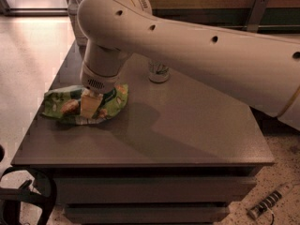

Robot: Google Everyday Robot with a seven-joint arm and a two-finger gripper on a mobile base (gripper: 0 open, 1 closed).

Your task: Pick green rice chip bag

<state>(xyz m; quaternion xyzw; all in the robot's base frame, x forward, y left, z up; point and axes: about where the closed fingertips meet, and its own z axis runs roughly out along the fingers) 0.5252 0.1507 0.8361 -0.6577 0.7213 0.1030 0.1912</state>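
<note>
The green rice chip bag [60, 105] lies flat and crinkled on the left part of the grey table [187, 135], light green with orange chip pictures. My gripper [90, 110] hangs down at a slant from the big white arm and sits on the middle of the bag, touching it. The gripper covers the bag's centre; the bag's left and right ends show on either side.
A small can [158, 72] stands behind the arm near the table's middle back. A clear bottle [75, 6] stands at the back left corner. The table's left edge is close to the bag. A power strip [267, 204] lies on the floor at the right.
</note>
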